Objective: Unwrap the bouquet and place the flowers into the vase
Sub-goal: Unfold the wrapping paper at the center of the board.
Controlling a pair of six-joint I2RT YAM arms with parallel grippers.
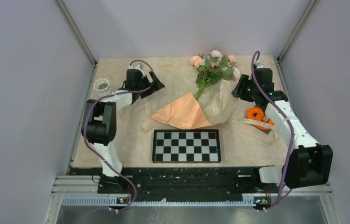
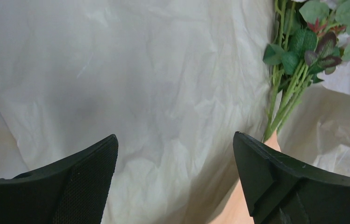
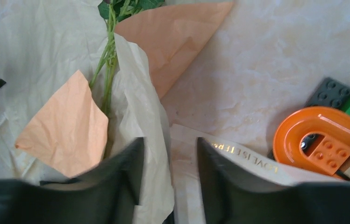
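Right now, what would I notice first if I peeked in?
Probably the flowers, pink and peach at the far middle, lying on crinkly unfolded paper with a bright peach-orange corner. Next, the black-and-white checkerboard in front, and the white vase at the far left.

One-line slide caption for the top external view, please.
Top view: wrapping paper spread open, flowers lying across it, white vase standing far left.

Gold lettering on cream ribbon (image 3: 250, 162), upside down, reads "LOVE IS", remainder unclear.
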